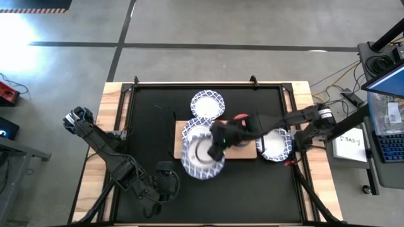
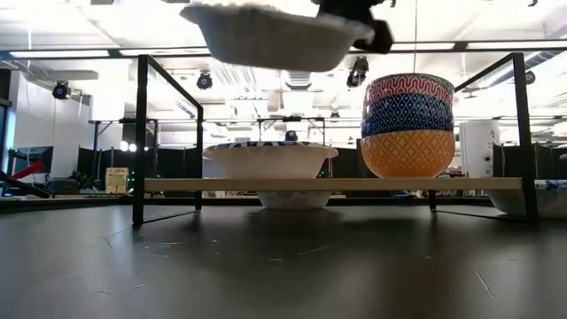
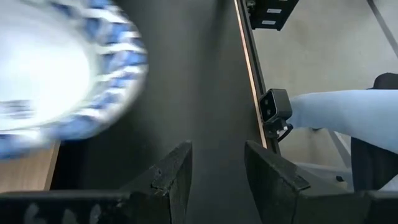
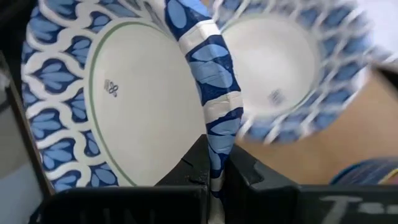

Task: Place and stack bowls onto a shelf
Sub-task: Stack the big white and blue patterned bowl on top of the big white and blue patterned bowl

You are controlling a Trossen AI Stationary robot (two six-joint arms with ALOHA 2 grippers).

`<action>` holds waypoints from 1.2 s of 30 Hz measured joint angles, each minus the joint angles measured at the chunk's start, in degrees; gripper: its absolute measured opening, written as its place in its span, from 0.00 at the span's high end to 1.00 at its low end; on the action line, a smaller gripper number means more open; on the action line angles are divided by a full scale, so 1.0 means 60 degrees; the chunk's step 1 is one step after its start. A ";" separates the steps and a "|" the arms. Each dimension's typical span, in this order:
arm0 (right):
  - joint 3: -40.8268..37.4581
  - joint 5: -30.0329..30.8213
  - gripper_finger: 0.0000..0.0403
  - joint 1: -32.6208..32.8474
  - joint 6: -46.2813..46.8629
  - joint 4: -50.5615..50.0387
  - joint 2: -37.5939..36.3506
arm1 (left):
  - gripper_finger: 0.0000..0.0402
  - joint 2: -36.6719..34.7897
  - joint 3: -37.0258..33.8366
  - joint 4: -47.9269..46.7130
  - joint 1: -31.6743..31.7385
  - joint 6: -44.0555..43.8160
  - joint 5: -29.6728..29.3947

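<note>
A wide blue-and-white patterned bowl hangs in the air above the near left edge of the shelf, pinched by its rim between the fingers of the right gripper, which are clamped together on the patterned edge; the right wrist view shows that rim running straight between the two dark fingers, with the bowl's white inside to one side. In the low view the held bowl floats well above the board, clear of everything under it. Directly behind and below it, a second wide bowl sits on the left part of the wooden shelf. On the right part of the shelf stands a stack of small bowls: orange at the bottom, blue in the middle, a red-patterned one on top. Off the shelf, another wide patterned bowl rests on the black tabletop beyond the board, and one more lies to the right of it, under the right arm. The left gripper waits near the front of the table, left of centre, its fingers spread apart and holding nothing.
</note>
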 joint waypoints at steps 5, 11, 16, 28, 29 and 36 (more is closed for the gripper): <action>0.0000 -0.0163 0.98 -0.1139 -0.1135 0.0170 -0.0102 | 0.68 0.0000 0.0000 0.0008 0.0000 0.0000 -0.0007; 0.0000 -0.0589 0.98 -0.2296 -0.2009 0.0028 0.0122 | 0.68 0.0000 0.0000 0.0004 0.0000 0.0000 -0.0011; 0.0000 -0.0935 0.98 -0.2718 -0.2567 0.0151 0.0398 | 0.68 -0.0019 0.0000 -0.0003 0.0015 0.0000 -0.0223; 0.0000 -0.0866 0.95 -0.2976 -0.3293 0.0533 0.0943 | 0.68 -0.0090 0.0000 -0.0102 0.0123 0.0069 -0.0693; 0.0000 -0.0844 0.94 -0.3009 -0.3309 0.0625 0.0976 | 0.68 -0.0110 0.0000 -0.0149 0.0141 0.0069 -0.0719; 0.0000 -0.0844 0.85 -0.3352 -0.3639 0.0929 0.1016 | 0.68 -0.0206 0.0000 -0.0345 0.0168 0.0030 -0.0761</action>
